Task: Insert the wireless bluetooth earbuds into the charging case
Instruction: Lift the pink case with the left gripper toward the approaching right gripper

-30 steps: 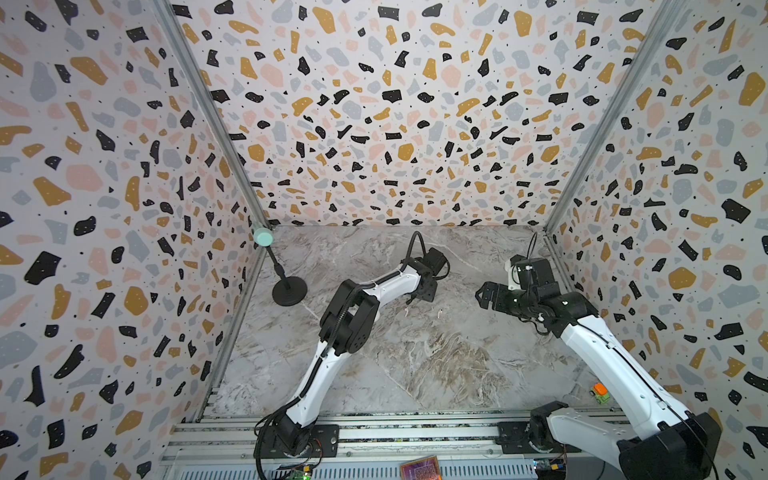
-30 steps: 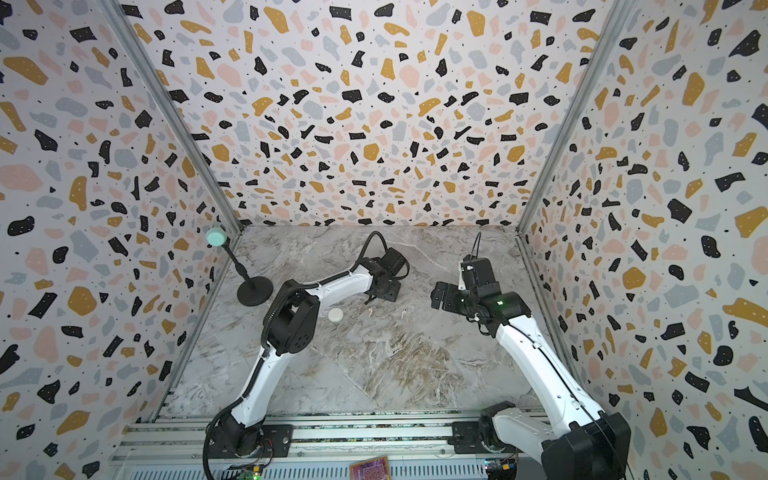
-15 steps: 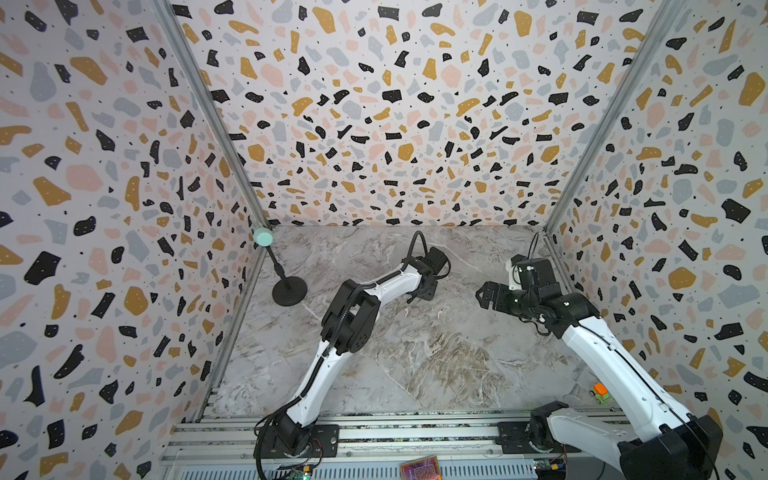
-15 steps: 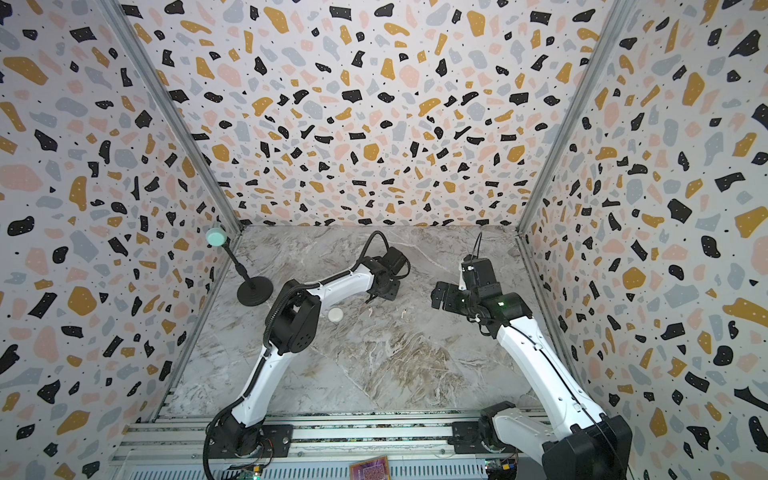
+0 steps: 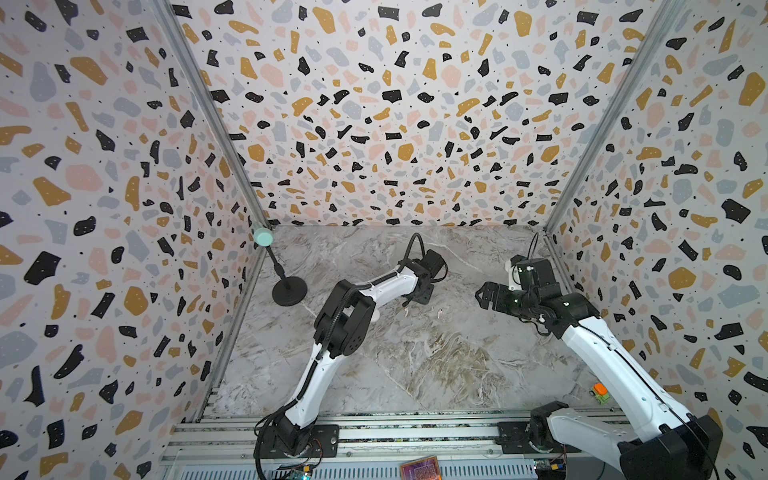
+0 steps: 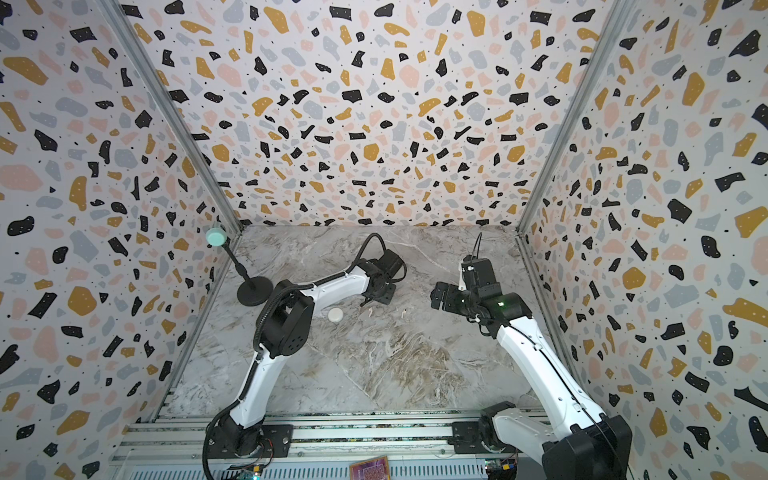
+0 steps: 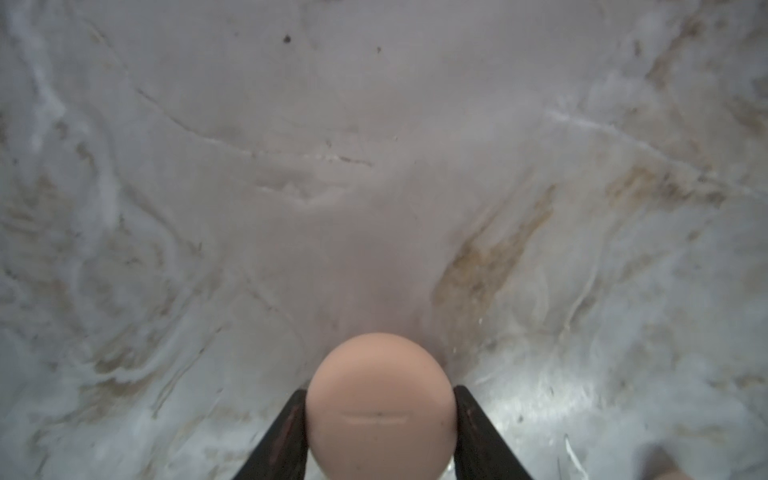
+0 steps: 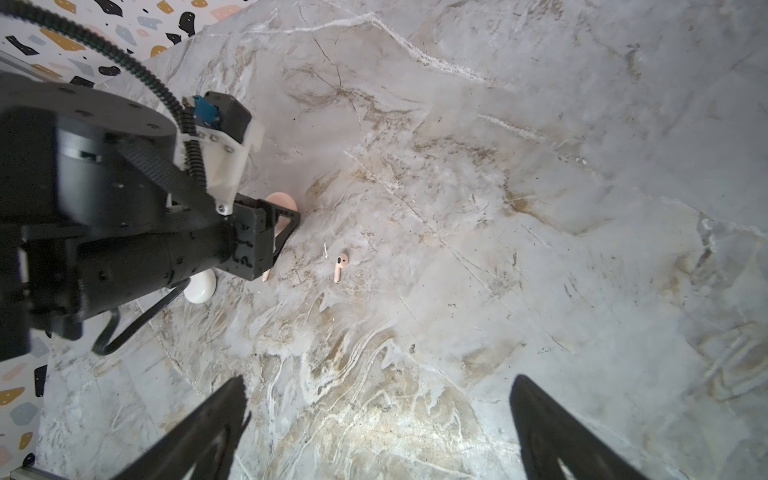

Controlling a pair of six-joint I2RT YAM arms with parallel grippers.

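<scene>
**A:** What was the left gripper (image 7: 380, 399) doing?

**B:** Its jaws were pressed against both flanks of the pink case (image 7: 379, 370), a smooth rounded shell held only at the fingertips. The lid looked shut, with a thin seam running across it.

**A:** So what was the worry?

**B:** Squeeze-out. A glossy curved shell pinched like that could have popped forward out of the jaws, or twisted in them, on a quick lift or turn. And I judged that nothing could go in until the lid was opened.

**A:** Where were the earbuds?

**B:** One pink earbud (image 8: 340, 266) lay flat on the marble table (image 8: 540, 208), just beyond the left gripper's tips and clear of them. A second pink earbud (image 8: 266, 274) showed only its stem, right beside that gripper's body, so a sideways slide could have swept it away. The white case (image 8: 201, 286) sat half hidden under that arm's wrist. I couldn't make out any white earbuds.

**A:** And the right gripper (image 8: 379, 380)?

**B:** It was spread wide and empty, well short of the earbud ahead of it. Coming down off-centre, a finger could have flicked that tiny thing across the stone.
</scene>
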